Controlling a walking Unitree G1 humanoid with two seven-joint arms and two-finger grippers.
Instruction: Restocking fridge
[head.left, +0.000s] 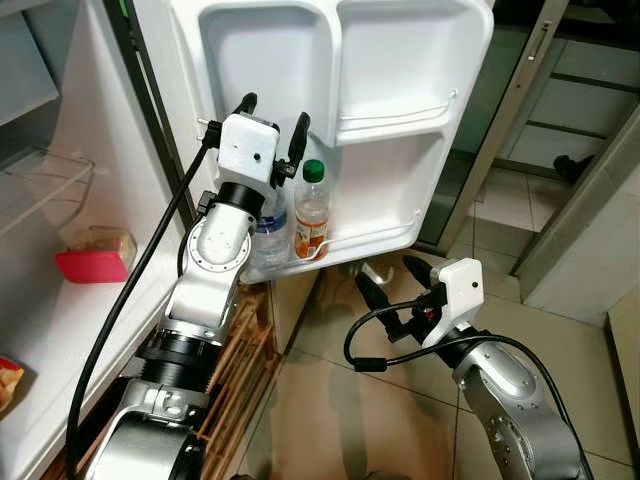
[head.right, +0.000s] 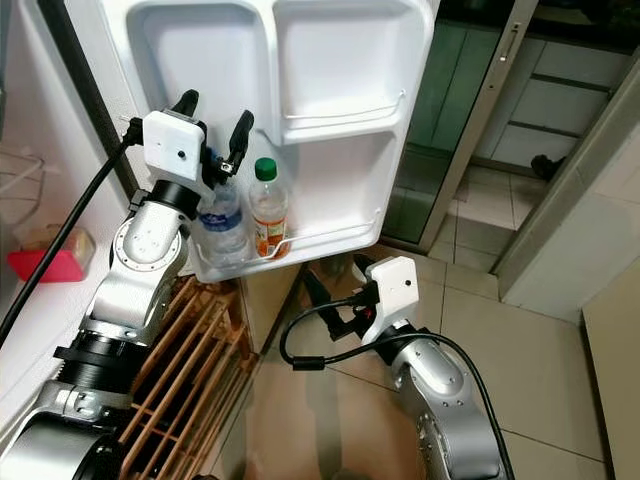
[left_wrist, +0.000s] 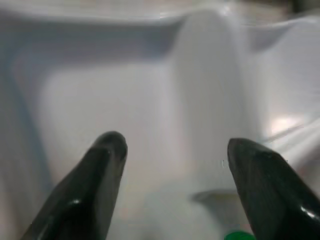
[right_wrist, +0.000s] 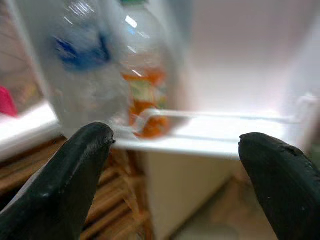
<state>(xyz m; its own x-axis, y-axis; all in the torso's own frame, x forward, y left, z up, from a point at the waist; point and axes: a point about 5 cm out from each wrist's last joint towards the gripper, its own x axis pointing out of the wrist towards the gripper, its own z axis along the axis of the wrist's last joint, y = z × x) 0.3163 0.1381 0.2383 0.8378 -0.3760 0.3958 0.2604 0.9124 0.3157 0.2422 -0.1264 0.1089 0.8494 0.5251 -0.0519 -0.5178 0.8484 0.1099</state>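
Observation:
The white fridge door (head.left: 400, 130) stands open, and two bottles rest on its lower shelf behind a wire rail. An orange drink bottle (head.left: 312, 214) with a green cap stands to the right of a clear water bottle (head.left: 271, 228) with a blue label. My left gripper (head.left: 272, 125) is open, raised just above the water bottle's top, fingers apart against the door panel. My right gripper (head.left: 393, 282) hangs open lower down, below the door shelf, holding nothing. In the right wrist view both bottles appear, the water bottle (right_wrist: 85, 75) and the orange bottle (right_wrist: 145, 95).
A red-lidded container (head.left: 95, 255) sits on a fridge shelf at the left. A wooden rack (head.right: 190, 350) stands below the door on the tiled floor. A glass sliding door stands to the right.

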